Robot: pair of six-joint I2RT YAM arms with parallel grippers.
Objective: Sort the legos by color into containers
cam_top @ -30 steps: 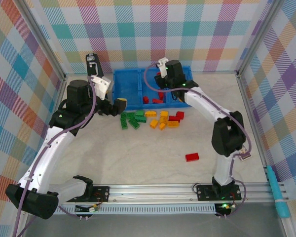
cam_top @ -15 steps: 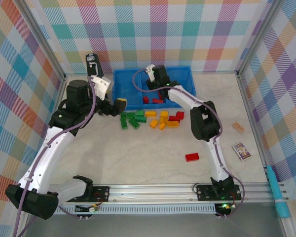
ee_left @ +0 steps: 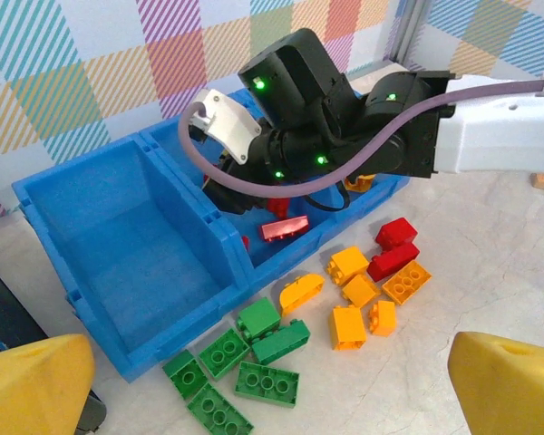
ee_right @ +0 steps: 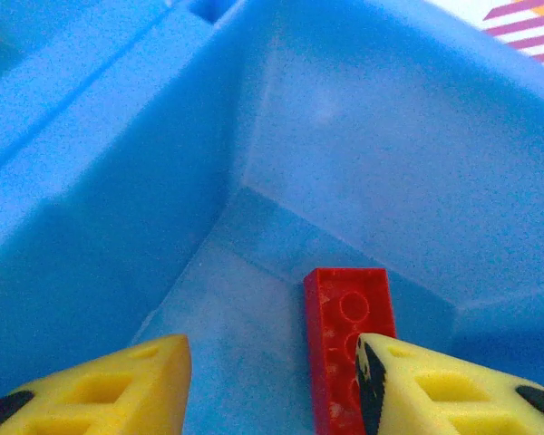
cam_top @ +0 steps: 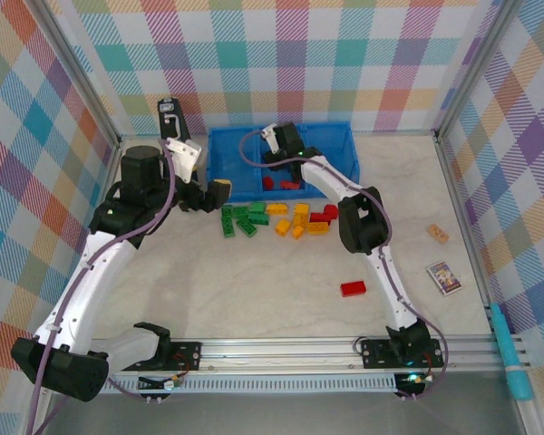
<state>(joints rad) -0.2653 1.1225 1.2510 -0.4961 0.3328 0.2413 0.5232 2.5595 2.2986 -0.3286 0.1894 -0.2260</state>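
The blue tray (cam_top: 231,168) stands at the back of the table. My right gripper (cam_top: 277,174) reaches down into its middle compartment, next to red legos (cam_top: 290,185). In the right wrist view the right gripper (ee_right: 272,381) is open, and a red brick (ee_right: 344,326) lies flat on the tray floor (ee_right: 227,308) beside the right finger (ee_right: 444,390). In front of the tray lie green legos (ee_left: 254,362), yellow-orange legos (ee_left: 358,304) and red legos (ee_left: 394,245). My left gripper (ee_left: 272,399) hangs wide open above the green ones, holding nothing.
A lone red brick (cam_top: 353,288) lies nearer the front, right of centre. A small tan block (cam_top: 437,233) and a printed card (cam_top: 443,276) sit at the right. Checkered walls enclose the table, with a metal rail (cam_top: 281,349) along the near edge.
My right arm swung left along the tray to the middle compartment and its jaws opened, leaving the red brick on the tray floor. The left arm stayed put.
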